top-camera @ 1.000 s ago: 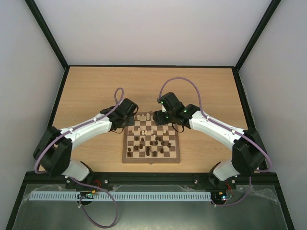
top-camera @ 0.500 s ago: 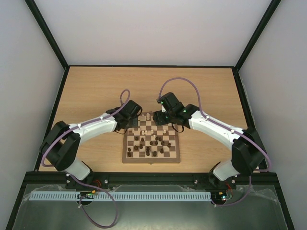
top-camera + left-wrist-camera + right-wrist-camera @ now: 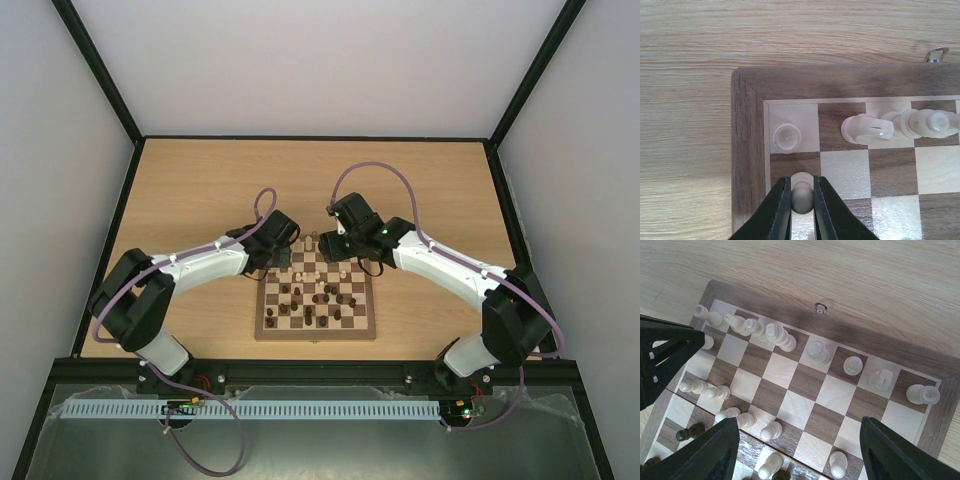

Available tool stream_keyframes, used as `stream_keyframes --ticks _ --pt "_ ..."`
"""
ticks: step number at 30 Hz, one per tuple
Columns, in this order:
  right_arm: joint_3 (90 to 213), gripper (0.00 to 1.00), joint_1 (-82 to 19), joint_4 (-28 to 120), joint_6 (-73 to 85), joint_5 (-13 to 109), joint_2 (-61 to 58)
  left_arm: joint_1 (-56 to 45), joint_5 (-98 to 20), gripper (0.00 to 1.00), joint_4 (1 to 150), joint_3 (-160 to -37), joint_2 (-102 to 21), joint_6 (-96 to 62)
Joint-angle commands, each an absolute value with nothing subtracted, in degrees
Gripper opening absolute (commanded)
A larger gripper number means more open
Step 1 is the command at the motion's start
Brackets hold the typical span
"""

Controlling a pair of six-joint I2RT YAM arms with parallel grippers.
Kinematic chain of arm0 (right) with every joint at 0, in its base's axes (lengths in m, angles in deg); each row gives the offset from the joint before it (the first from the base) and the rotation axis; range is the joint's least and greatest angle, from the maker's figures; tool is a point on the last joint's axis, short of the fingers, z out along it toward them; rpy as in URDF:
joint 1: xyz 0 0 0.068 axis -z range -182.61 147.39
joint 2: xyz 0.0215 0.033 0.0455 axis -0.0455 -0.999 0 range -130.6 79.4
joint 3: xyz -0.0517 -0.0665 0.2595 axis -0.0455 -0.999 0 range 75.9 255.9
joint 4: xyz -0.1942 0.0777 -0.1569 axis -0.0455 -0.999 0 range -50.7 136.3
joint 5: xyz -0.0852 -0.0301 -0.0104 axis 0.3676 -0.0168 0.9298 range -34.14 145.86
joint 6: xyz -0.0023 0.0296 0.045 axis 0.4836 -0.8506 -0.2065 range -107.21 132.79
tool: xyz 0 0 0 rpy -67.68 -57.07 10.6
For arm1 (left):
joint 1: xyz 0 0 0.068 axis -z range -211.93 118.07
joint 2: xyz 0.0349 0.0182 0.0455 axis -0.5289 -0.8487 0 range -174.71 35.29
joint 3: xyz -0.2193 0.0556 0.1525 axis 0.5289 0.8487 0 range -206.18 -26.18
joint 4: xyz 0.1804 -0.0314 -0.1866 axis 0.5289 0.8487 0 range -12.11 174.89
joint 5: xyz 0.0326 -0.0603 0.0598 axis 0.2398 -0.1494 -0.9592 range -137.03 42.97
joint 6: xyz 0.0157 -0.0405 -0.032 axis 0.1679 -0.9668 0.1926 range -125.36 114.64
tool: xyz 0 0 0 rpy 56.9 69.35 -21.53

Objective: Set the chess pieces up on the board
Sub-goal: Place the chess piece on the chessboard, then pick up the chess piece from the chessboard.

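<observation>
Moving rightward since a second ago, the left gripper (image 3: 802,184) had reached the far-left corner of the board (image 3: 747,150), jaws pinching a pale pawn (image 3: 802,197) upright over the dark square just beside the corner piece (image 3: 786,136), while the right gripper (image 3: 797,440) hung spread wide nearby.

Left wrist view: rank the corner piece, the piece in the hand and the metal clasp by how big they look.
Corner piece and held piece: about alike, the held one partly hidden.
Metal clasp: smallest.

A pale wooden table (image 3: 200,180) sat inside plain white walls (image 3: 320,60), black frame posts (image 3: 100,75) rising at 11 and 1 o'clock.
</observation>
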State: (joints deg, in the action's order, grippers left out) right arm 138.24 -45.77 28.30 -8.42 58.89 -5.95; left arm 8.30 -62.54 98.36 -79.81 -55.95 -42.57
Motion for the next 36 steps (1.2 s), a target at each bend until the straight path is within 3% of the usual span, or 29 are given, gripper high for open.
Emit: stream_keyframes --ticks 1,11,16,21,29,36 --pt "138.06 0.67 -46.11 27.73 -8.21 59.09 -6.50 8.68 -64.02 0.10 98.67 -80.94 -56.79 -42.18" --pt "137.95 0.67 -46.11 27.76 -8.22 58.96 -6.47 8.64 -64.47 0.11 98.37 -80.76 -57.77 -42.27" --pt "137.98 0.67 -46.11 27.83 -8.21 58.99 -6.56 8.72 -64.09 0.17 98.69 -80.76 -57.42 -42.49" --pt "137.98 0.67 -46.19 27.84 -8.30 58.85 -6.59 9.06 -64.54 0.30 99.71 -80.69 -55.50 -42.83" --pt "137.90 0.67 -46.20 27.76 -8.31 59.11 -6.42 10.60 -66.90 0.41 103.64 -81.62 -48.27 -44.10" --pt "138.20 0.67 -46.20 26.68 -8.13 60.08 -6.81 11.35 -69.64 0.69 102.88 -80.02 -37.39 -41.29"
